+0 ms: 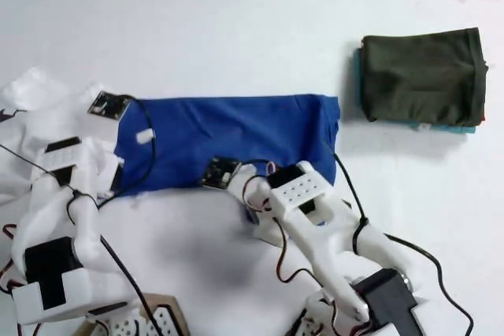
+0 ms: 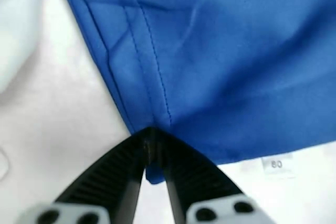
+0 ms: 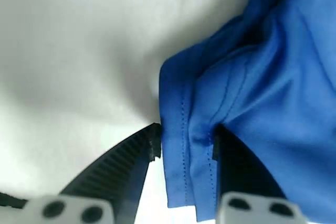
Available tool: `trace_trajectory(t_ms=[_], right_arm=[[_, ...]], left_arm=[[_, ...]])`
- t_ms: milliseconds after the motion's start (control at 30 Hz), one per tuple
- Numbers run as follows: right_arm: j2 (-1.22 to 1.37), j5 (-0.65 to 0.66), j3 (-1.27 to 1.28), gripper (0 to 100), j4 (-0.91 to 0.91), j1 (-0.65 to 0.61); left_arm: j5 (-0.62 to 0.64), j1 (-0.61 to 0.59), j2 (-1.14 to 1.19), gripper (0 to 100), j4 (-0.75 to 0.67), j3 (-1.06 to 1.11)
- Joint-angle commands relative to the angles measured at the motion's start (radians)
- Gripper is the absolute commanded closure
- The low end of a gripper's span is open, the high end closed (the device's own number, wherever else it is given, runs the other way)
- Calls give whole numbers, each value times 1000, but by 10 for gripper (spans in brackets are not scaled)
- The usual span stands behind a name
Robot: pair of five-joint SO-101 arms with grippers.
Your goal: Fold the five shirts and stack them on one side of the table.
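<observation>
White cloth [image 1: 35, 104] lies heaped at the left edge of the high view, just beside the left arm. A lift from there could snag it and drag it along. Next to it, the left gripper [image 2: 152, 137] is clamped tight on a hemmed corner of the blue shirt [image 1: 228, 135]. The bite is thin and near the tips, so a sharp pull might slip the fabric free. The shirt lies as a long band across the centre of the frame on the table [image 1: 236, 29]. At its lower edge, the right gripper [image 3: 185, 142] squeezes a thick, bunched fold of several layers. If the two arms rise unevenly, an inner layer could drop or the fold come out skewed. At the upper right sits the folded stack [image 1: 421, 76], olive on top and near the shirt's end, where a wide swing of cloth could nudge it askew.
</observation>
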Motion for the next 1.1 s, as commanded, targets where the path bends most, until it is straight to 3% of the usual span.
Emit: trace_trajectory(t_ms=[0, 167, 333, 600, 700, 867, 1067], right_arm=[[90, 5, 0, 829, -7, 15], [170, 3, -58, 835, 16, 15], [177, -3, -61, 990, 22, 16], [168, 5, -97, 980, 31, 170], [168, 77, -163, 980, 91, 217], [168, 169, -361, 980, 248, 231], [180, 181, -626, 980, 302, 232]], left_arm=[[-5, 5, 3, 974, -28, 2], [-5, 3, 3, 974, -28, 2], [-5, 2, 3, 974, -28, 2], [-5, 2, 3, 974, -28, 2], [-5, 2, 3, 974, -28, 2], [-5, 3, 3, 974, -28, 2], [-5, 3, 3, 974, -28, 2]])
